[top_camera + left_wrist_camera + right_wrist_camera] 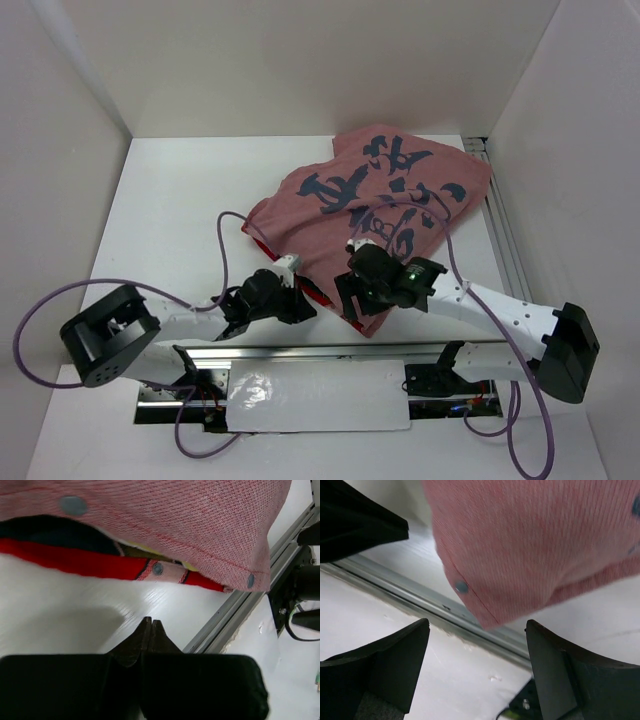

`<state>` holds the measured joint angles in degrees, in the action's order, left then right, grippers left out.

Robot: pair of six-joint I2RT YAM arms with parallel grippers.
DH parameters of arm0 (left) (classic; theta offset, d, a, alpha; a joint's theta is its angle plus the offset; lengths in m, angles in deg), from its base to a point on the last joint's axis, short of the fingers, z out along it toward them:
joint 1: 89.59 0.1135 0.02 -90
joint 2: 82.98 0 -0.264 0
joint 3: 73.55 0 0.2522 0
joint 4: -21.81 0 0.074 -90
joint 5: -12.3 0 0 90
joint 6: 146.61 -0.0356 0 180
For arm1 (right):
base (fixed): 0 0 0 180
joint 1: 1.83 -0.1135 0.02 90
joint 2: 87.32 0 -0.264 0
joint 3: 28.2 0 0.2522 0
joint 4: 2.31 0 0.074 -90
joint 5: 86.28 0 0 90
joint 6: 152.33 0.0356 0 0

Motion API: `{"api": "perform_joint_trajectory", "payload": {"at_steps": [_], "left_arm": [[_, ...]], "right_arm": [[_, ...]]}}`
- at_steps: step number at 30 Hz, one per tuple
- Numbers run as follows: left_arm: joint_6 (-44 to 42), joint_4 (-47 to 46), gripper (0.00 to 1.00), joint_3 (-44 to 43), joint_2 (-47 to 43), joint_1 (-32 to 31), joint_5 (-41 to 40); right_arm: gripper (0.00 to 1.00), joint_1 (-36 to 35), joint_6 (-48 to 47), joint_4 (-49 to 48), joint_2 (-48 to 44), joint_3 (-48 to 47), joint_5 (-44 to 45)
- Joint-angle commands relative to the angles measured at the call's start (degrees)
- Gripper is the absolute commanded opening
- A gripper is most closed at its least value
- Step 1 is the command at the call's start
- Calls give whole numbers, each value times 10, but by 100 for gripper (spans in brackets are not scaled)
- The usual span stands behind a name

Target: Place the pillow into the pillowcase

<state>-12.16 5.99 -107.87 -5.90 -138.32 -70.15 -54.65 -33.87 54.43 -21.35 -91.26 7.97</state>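
1. Pillowcase, faded side up with dark blue marks, spreads from the desk's far right corner toward its near edge.
2. Left gripper: jaws pressed together, holding nothing, beside the near hem.
3. Right gripper: jaws spread, clear of the cloth's corner.

The pillowcase lies rumpled and puffed up on the far right part of the white table, its faded pink-red side facing up with big dark blue marks across it. Its near edge gapes a little, lined with round grey snaps, and the bright red lower layer shows underneath. Of the pillow I can see nothing; the thin pale yellow sliver inside that opening is part of the pillowcase's print.
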Motion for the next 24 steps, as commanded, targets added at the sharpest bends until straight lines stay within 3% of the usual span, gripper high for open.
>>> {"api": "perform_joint_trajectory", "payload": {"at_steps": [1,8,12,13,14,16,20,24], "left_arm": [[50,-104,0,-40,50,-38,-26],[99,-161,0,-61,113,-60,-91],[76,-165,0,-77,123,-60,-134],[87,-144,0,-90,131,-60,-178],[87,-93,0,-118,140,-55,-190],[76,-105,0,-125,169,-44,-177],[87,-159,0,-119,193,-44,-173],[110,-192,0,-130,205,-44,-219]], "right_arm": [[86,-14,45,53,-11,5,40],[84,-14,56,-8,6,58,61],[66,-14,51,-34,11,63,87],[34,-14,56,-34,16,63,95],[17,-14,63,-41,24,57,107],[0,-9,63,-47,31,40,114],[0,-9,63,-40,13,7,111],[0,-9,48,-89,-24,-11,65]]}}
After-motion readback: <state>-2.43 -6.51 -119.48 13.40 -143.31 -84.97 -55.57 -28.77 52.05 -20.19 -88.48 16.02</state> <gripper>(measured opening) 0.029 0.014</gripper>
